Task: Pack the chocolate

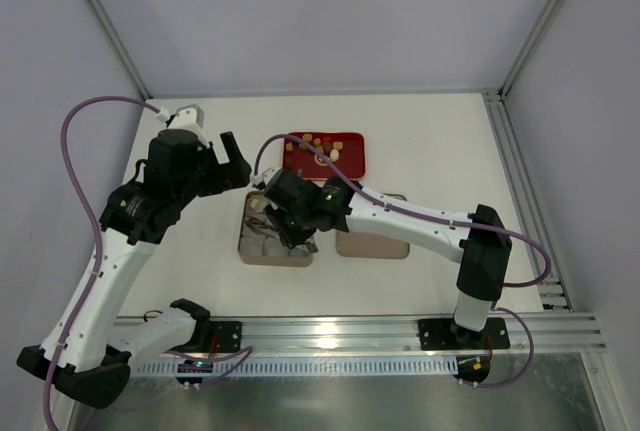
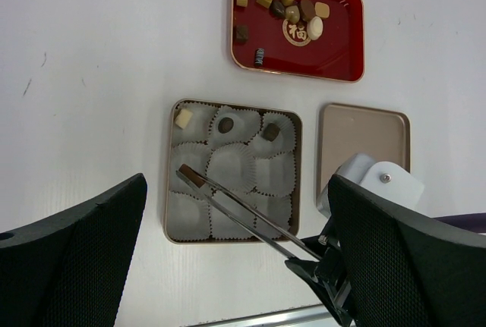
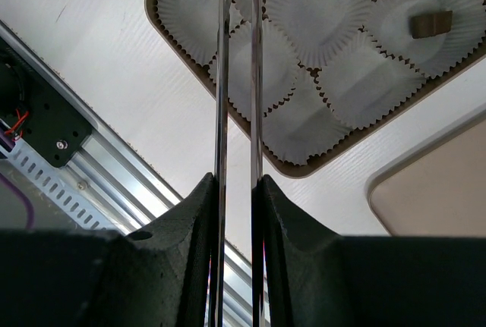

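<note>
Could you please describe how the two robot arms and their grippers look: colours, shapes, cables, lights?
The left arm and the right arm have white links with black joints. A purple cable loops along each. A small green light glows near the right wrist. The left gripper's fingers are black and broad, with a fine mesh texture; the right gripper's fingers are black too.

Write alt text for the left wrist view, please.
Long metal tweezers, held by the right gripper, reach over a tan square tin of white paper cups, three holding chocolates; a red rectangular tray with more lies beyond.
</note>
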### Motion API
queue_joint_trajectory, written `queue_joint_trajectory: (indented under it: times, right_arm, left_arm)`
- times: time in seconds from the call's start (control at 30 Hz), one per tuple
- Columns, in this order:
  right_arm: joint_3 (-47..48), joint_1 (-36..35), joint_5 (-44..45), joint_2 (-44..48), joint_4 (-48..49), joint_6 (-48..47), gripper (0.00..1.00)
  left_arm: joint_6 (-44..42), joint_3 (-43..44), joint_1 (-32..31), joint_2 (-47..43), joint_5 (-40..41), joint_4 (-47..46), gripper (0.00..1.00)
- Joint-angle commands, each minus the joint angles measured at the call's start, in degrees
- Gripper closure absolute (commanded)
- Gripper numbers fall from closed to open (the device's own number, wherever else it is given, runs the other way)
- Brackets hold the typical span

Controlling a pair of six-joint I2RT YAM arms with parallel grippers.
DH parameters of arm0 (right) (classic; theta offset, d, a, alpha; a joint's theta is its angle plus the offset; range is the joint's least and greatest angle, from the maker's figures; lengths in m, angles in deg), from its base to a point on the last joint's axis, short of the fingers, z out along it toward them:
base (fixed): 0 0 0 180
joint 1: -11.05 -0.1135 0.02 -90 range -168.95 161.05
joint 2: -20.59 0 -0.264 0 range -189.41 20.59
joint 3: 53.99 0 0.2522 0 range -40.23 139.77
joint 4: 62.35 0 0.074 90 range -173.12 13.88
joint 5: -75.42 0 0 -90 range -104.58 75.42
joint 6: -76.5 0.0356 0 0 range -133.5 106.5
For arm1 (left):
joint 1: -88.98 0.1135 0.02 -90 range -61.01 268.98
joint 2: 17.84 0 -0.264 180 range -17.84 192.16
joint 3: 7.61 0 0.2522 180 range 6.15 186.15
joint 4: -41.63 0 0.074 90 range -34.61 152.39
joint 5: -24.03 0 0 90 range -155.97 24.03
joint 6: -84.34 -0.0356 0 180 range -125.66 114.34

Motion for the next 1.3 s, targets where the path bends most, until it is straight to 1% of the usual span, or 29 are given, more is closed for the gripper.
queue_joint_trajectory:
  times: [0.0,0.07,0.1,0.17,0.2,0.27,0.3,0.47,0.57,0.7,0.9,0.93,1.1,1.2,1.27]
  right_arm:
    - [0.7,-0.2,0.9,-0.2,2.3,0.2,0.70]
    - [0.7,-0.2,0.8,-0.3,2.4,0.2,0.69]
    - [0.7,-0.2,0.8,-0.2,2.5,0.2,0.65]
    - [0.9,-0.1,1.1,-0.2,2.2,0.1,0.64]
    - [1.1,-0.2,1.2,-0.3,2.1,0.0,0.60]
    - [1.5,-0.2,1.2,-0.3,1.9,-0.2,0.58]
    - [1.7,-0.2,1.1,-0.3,1.9,-0.2,0.55]
    - [2.5,-0.2,1.8,0.3,1.5,-0.5,0.54]
    - [2.5,1.0,2.2,2.4,1.8,-0.9,0.54]
    - [2.6,4.6,2.2,5.5,1.3,-1.6,0.54]
    - [1.7,15.0,3.0,8.9,1.1,-3.2,0.54]
    - [1.4,17.8,3.0,8.7,1.2,-3.4,0.54]
    - [2.0,24.2,1.0,5.8,2.4,-4.8,0.54]
    - [4.2,26.0,-2.0,2.2,3.4,-5.3,0.55]
    - [8.0,26.0,-2.4,-2.0,2.1,-5.7,0.55]
  left_arm:
    - [-0.8,0.7,0.2,-1.0,0.7,-0.2,0.00]
    - [-0.7,0.5,0.2,-1.1,0.7,-0.3,0.00]
    - [-0.8,0.5,0.2,-1.2,0.7,-0.4,0.00]
    - [-0.8,0.4,0.2,-1.2,0.7,-0.4,0.00]
    - [-0.8,0.4,0.2,-1.2,0.7,-0.4,0.00]
    - [-0.8,0.4,0.2,-1.2,0.7,-0.5,0.00]
    - [-0.8,0.3,0.2,-1.1,0.7,-0.4,0.00]
    - [-0.8,0.4,0.2,-1.2,0.7,-0.5,0.00]
    - [-0.9,0.7,0.2,-1.2,0.8,-0.3,0.00]
    - [-0.9,1.0,0.2,-1.1,0.8,-0.2,0.00]
    - [-0.9,1.1,0.2,-1.2,0.8,-0.3,0.00]
    - [-0.8,1.1,0.2,-1.1,0.7,-0.4,0.00]
    - [-0.8,1.2,0.2,-0.9,0.7,-0.4,0.00]
    - [-0.8,1.1,0.2,-0.7,0.7,-0.5,0.00]
    - [-0.7,1.1,0.2,-0.6,0.6,-0.5,0.00]
